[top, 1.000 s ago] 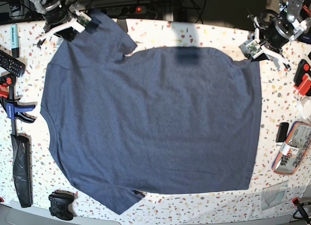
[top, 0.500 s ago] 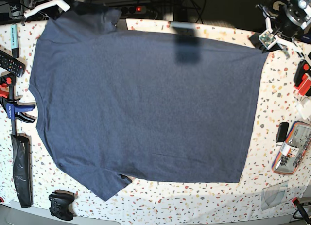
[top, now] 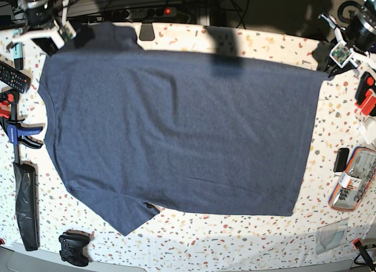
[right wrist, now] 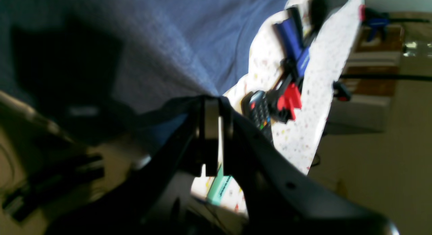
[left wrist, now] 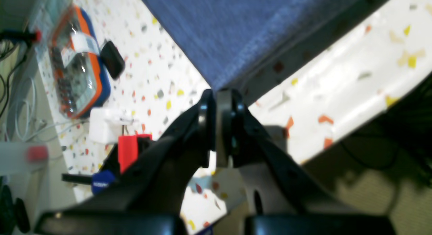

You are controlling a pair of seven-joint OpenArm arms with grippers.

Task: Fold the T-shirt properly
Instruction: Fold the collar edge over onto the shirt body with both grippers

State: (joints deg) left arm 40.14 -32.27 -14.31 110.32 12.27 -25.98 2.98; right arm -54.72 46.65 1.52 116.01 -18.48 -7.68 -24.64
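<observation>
The navy-blue T-shirt (top: 176,131) lies spread plain side up over most of the speckled table, one sleeve pointing to the front left. My right gripper (top: 56,40) is shut on its far-left corner by the shoulder; in the right wrist view the fabric (right wrist: 152,42) runs into the closed right gripper (right wrist: 212,103). At the far-right hem corner, my left gripper (top: 330,59) is shut on the shirt. The left wrist view shows the cloth (left wrist: 236,32) pinched at the tip of the left gripper (left wrist: 217,96). The far edge looks stretched between them.
Along the left edge lie a remote (top: 13,77), a blue-and-red clamp (top: 14,125), a black pouch (top: 26,204) and a game controller (top: 74,247). At the right sit an orange-rimmed case (top: 352,179), a small black block (top: 341,159) and a red tool (top: 367,98).
Both grippers moved outward with their corners, drawing the far edge straight and the shirt flatter. The sleeve at the far left is still folded over.
</observation>
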